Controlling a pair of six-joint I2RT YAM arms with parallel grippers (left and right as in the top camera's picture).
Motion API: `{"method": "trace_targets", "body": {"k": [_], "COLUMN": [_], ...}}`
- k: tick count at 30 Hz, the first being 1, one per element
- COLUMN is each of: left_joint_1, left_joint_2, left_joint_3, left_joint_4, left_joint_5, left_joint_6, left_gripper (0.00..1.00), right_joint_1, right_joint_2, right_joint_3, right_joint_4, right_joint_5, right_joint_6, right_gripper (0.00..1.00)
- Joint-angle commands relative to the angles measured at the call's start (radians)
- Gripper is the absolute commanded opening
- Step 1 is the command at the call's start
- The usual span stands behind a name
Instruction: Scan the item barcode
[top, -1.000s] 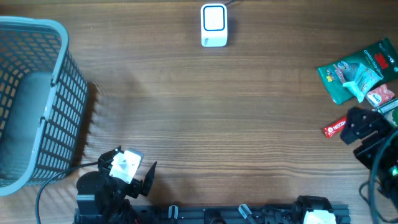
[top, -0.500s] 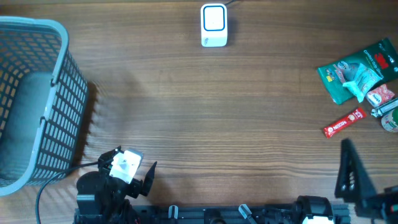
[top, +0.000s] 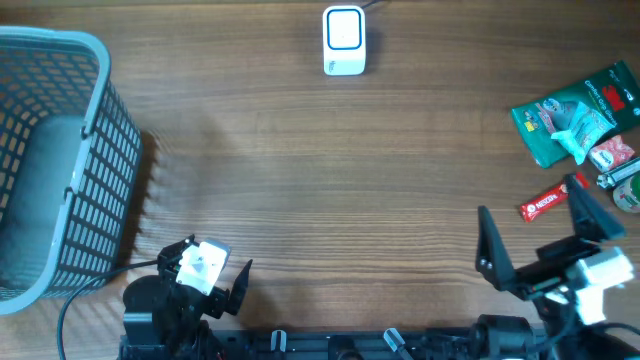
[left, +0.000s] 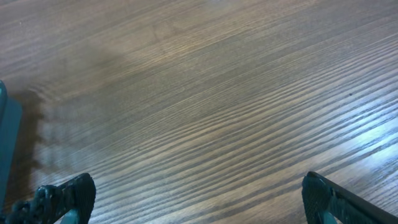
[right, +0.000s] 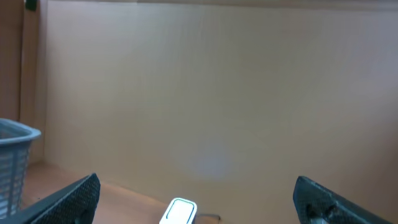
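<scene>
Red bar (top: 543, 205): flat on the worktop near the right edge, free of both grippers. Seen from overhead, part of it is hidden under one right finger (top: 590, 212).
Right jaws: spread wide, nothing between them.
Right gripper (top: 527, 197): raised near the front right corner, pointing level toward the wall (right: 211, 93) beyond the far edge.
Left jaws: spread wide, holding nothing — only bare wood shows between them.
Left gripper (left: 198, 180): tucked at the front edge near the left corner, facing down at the worktop.
Green packet (top: 570, 115): at the right edge, behind the bar, with smaller packs (top: 612, 155) overlapping its front right side.
Scanner (top: 344, 41): white, at the middle of the far edge — well apart from both grippers.
Basket (top: 112, 150): grey, at the left edge, just behind the left arm.
</scene>
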Motion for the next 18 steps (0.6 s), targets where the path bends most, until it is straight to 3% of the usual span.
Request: {"method": "trace_targets", "body": {"k": [1,18], "left_joint_1": [0.006,0.006], "left_joint_2": [-0.002,-0.002], "left_joint_3": [-0.005,-0.005], "left_joint_4": [0.0,0.0], "left_joint_5": [0.016,0.016], "left_joint_6": [0.005,0.005], "left_gripper": [1.0,1.0], "right_joint_1": [0.003,0.003], "right_joint_2": [-0.097,-0.11], "right_joint_3": [-0.121,-0.525], "right_joint_4": [0.069,0.39], "right_joint_5": [-0.015,0.099], "right_joint_6": [0.019,0.077], "right_gripper": [1.0,1.0]}}
